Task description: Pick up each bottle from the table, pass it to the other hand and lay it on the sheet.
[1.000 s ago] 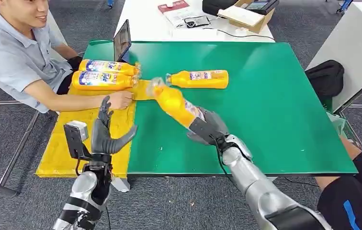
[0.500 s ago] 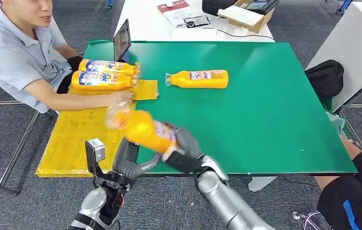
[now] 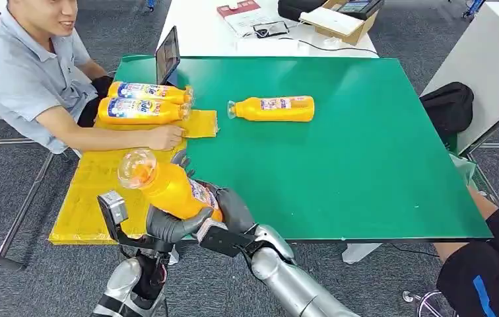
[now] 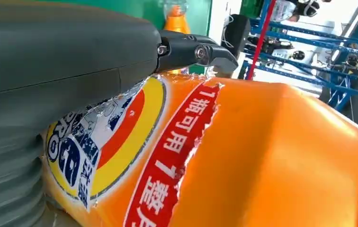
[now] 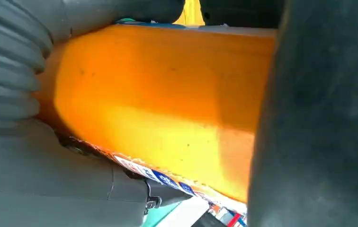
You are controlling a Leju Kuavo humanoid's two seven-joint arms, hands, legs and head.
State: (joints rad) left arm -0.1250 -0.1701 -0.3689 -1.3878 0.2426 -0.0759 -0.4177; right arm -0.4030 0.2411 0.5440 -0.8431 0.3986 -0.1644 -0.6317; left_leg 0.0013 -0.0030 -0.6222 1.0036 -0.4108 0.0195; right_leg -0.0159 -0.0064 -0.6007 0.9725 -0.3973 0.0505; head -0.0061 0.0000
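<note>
An orange bottle [image 3: 167, 188] with a clear cap is held tilted over the near edge of the green table [image 3: 365, 172], beside the yellow sheet [image 3: 95, 191]. My right hand [image 3: 230, 214] grips its base end. My left hand [image 3: 167, 226] is open against its body from below, thumb across the label. Close up, the bottle [image 4: 262, 156] presses against my left hand [image 4: 49, 71], and the bottle [image 5: 167, 94] lies in my right hand [image 5: 25, 165]. Two more orange bottles [image 3: 142, 111] [image 3: 148, 92] lie on the sheet's far end. Another orange bottle [image 3: 273, 109] lies on the table.
A person sits at the left with a hand [image 3: 164, 137] resting on the sheet. An upright tablet [image 3: 167, 56] stands at the table's far left corner. A black bag [image 3: 448, 109] sits to the right, and a white table [image 3: 266, 30] with clutter stands behind.
My right hand has carried the bottle from mid-table left and toward me to the table's near edge. My left hand has come in under it and is open against its body.
</note>
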